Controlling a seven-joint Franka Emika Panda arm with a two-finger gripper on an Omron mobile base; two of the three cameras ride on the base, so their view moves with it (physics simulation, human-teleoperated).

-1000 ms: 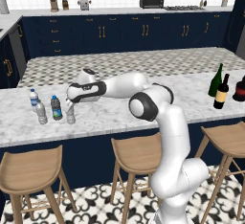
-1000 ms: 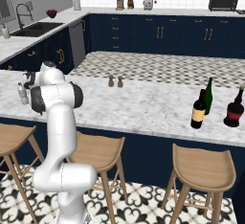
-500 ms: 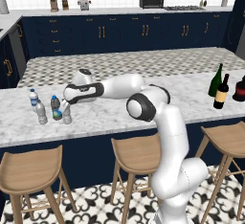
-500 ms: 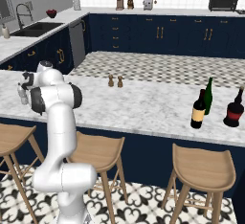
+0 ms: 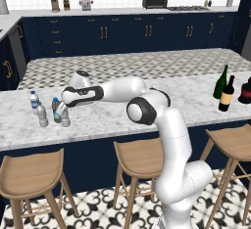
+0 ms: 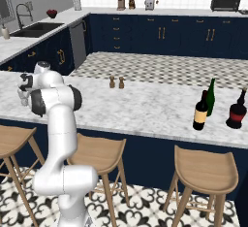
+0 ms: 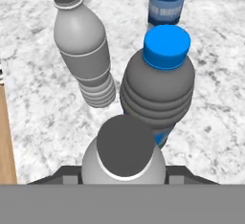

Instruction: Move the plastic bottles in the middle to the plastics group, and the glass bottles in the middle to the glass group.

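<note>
At lower centre of my hand view, the gripper [image 7: 123, 182] grips the clear grey bottle [image 7: 123, 158], touching the blue-capped bottle [image 7: 160, 82]; plastics group bottles [image 7: 83, 46] above.

Three wooden stools [image 5: 142, 160] under the marble counter [image 5: 112, 113]; toaster oven [image 5: 155, 0] on the back worktop; sink [image 6: 36, 27] at left

Glossy white arm [image 5: 162, 125] of rounded tube segments, dark grey joint caps, black wrist band.
</note>
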